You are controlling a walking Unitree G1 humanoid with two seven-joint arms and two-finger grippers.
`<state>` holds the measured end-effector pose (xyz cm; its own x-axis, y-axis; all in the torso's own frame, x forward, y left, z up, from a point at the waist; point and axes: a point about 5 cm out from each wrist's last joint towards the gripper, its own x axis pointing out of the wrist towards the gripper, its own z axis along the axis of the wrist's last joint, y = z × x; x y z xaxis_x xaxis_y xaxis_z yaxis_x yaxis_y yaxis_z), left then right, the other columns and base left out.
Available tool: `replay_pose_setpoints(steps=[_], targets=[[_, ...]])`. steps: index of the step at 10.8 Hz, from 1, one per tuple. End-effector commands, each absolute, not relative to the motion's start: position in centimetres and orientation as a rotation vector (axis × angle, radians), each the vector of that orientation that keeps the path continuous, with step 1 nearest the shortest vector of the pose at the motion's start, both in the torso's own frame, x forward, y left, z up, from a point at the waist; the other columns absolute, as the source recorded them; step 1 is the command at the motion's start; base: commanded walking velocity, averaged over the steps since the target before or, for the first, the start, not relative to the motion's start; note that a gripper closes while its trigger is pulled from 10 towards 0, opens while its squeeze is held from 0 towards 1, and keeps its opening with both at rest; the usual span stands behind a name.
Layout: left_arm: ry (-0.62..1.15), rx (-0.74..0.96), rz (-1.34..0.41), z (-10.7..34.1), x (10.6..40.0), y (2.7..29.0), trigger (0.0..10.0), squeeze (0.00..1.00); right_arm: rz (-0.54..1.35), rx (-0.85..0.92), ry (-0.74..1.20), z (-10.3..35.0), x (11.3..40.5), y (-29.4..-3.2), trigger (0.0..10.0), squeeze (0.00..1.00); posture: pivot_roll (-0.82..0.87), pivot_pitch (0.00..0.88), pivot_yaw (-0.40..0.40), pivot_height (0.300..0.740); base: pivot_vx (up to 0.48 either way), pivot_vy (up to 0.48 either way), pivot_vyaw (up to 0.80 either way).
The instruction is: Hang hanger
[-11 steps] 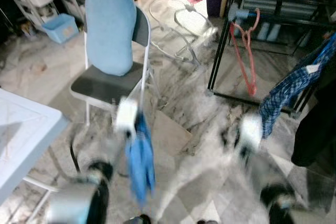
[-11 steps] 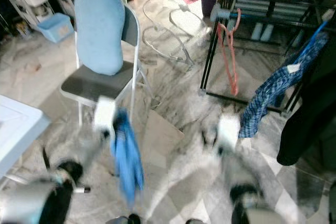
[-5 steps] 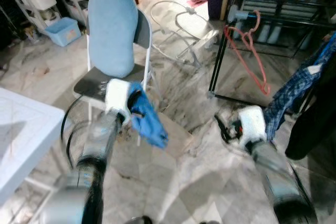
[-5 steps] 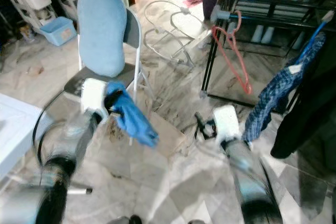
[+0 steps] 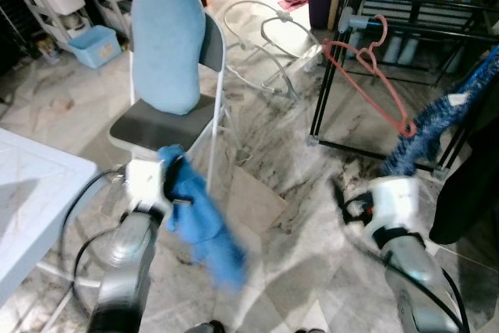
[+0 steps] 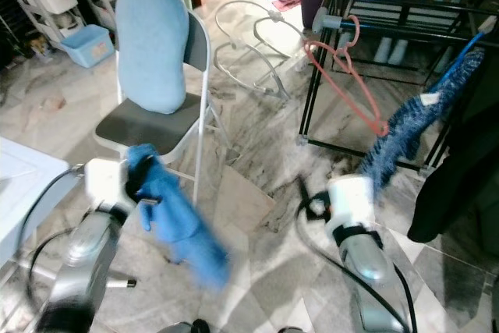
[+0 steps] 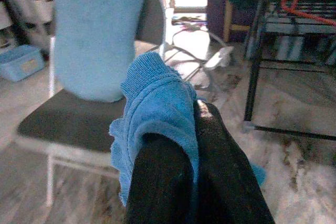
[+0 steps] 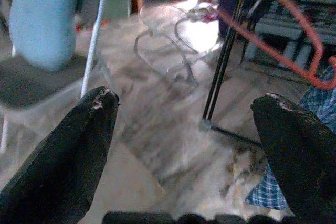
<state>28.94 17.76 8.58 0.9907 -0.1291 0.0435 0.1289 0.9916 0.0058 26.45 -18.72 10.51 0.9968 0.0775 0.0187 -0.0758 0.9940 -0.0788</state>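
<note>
black clothes rack (image 5: 331, 68) is the landmark, standing on the marble floor (image 5: 281, 154) off to the robot's right front. the red hanger (image 5: 374, 68) is already hooked on the rack's top bar and is tilted out at an angle, blurred, so probably swinging. folding chair (image 5: 168, 60) with a light blue cushion sits well left of the rack, white tabletop (image 5: 31, 193) corner further left again. plaid shirt (image 5: 437, 122) hangs at the rack's right end. left gripper (image 7: 184, 145), near the chair and well apart from the rack, has its fingers clamped on a blue cloth (image 5: 199, 224) that trails down. right gripper (image 8: 184, 129) is raised high in front of the rack, fingers spread wide, holding nothing, not touching the hanger. risks: a reach at a swinging hanger could knock it off the bar; trailing cloth could snag the chair leg. hard to tell: hook seating on the bar is blurred, rack top is cut off, and the cloth may hide whatever else the left fingers hold.
</note>
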Motion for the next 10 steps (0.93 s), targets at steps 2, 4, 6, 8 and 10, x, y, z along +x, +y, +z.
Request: replay_pose_setpoints(steps=[2, 4, 6, 8, 10], targets=[[-0.047, 0.036, -0.058, 9.1, 26.8, 19.3, 10.0, 0.0, 0.037, -0.107, 0.026, 10.3, 25.3, -18.2, 10.0, 0.0, -0.1, 0.166, 0.065, 0.74, 0.0, 0.0, 0.0], [-0.073, 0.075, -0.021, 10.3, 26.6, 19.8, 10.0, 0.0, 0.122, -0.127, 0.009, 10.7, 25.4, -16.8, 10.0, 0.0, -0.09, 0.189, 0.057, 0.74, 0.0, 0.0, 0.0], [-0.063, 0.077, -0.02, 10.2, 26.5, 18.9, 10.0, 0.0, 0.109, -0.13, -0.01, 11.4, 25.9, -16.8, 10.0, 0.0, -0.09, 0.201, 0.057, 0.74, 0.0, 0.0, 0.0], [-0.041, 0.04, -0.07, 9.8, 26.5, 17.4, 10.0, 0.0, 0.08, -0.122, -0.021, 11.4, 25.5, -16.9, 10.0, 0.0, -0.1, 0.194, 0.051, 0.74, 0.0, 0.0, 0.0], [-0.023, 0.019, -0.075, 9.4, 26.9, 17.3, 10.0, 0.0, 0.067, -0.122, -0.011, 10.9, 25.3, -16.8, 10.0, 0.0, -0.12, 0.153, 0.053, 0.74, 0.0, 0.0, 0.0]])
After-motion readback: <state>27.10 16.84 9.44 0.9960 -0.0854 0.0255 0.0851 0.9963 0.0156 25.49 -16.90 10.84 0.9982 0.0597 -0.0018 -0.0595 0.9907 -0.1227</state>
